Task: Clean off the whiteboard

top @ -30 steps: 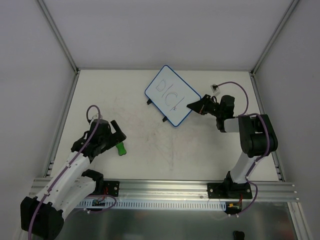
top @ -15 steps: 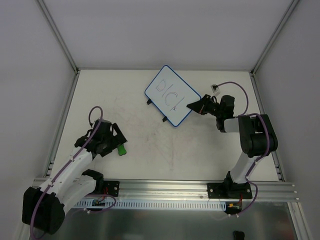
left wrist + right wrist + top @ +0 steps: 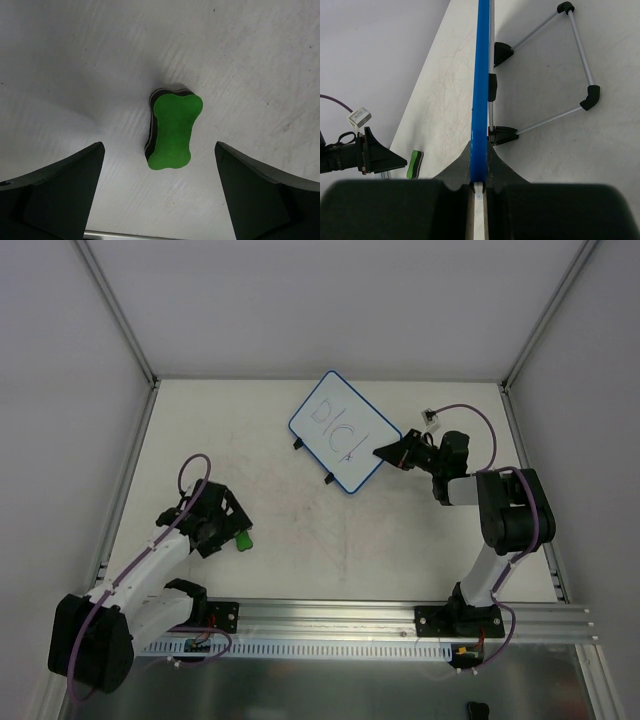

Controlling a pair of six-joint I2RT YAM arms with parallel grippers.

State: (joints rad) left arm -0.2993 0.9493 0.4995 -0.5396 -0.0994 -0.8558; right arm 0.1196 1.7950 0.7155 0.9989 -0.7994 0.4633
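Currently the small white rectangular whiteboard with a thin blue rim (image 3: 345, 433) sits at the far middle of the pale table (image 3: 400, 530). Marker lines are on its face, and the right gripper (image 3: 386, 452) pinches its right-hand edge. The left gripper (image 3: 159, 150) hangs wide open astride the green bone-shaped foam eraser (image 3: 172, 130). It should probably descend straight and close across the eraser's waist. Open tabletop leads to the board, and the left wall is close.

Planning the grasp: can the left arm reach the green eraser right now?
Likely yes. The left gripper is above the green eraser, its fingers open on either side of it, and nothing lies between them.
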